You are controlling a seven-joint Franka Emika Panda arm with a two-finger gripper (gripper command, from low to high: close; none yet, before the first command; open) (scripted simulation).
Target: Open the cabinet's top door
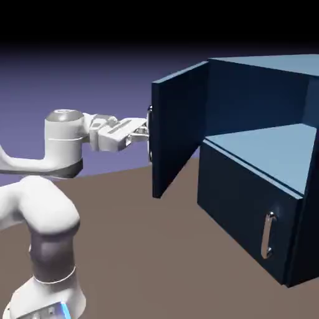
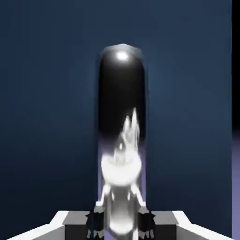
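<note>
1. Foreground, exterior view's lower left: the white arm (image 1: 53, 209) rises from its base (image 1: 47, 299) on the brown table (image 1: 137, 249); its upper links bend toward the exterior view's right.
2. Foreground, exterior view's right: the lower panel (image 1: 243, 202) lies flush with the cabinet front; its upright silver handle (image 1: 268, 235) is near one side edge.
3. Middle distance: the gripper (image 1: 147, 132) is closed on the top door's handle (image 2: 122, 93); in the hand view this curved, reflective bar runs upright between the two fingertips (image 2: 77, 225).
4. Same depth: the top door (image 1: 177, 128), dark navy and flat, stands swung wide out from the cabinet (image 1: 261, 93); it lies between the gripper and the cabinet's opening, with the pale blue shelf surface (image 1: 268, 152) exposed inside.
5. Background: a blue-violet backdrop (image 1: 118, 81); it darkens to black at the top.
</note>
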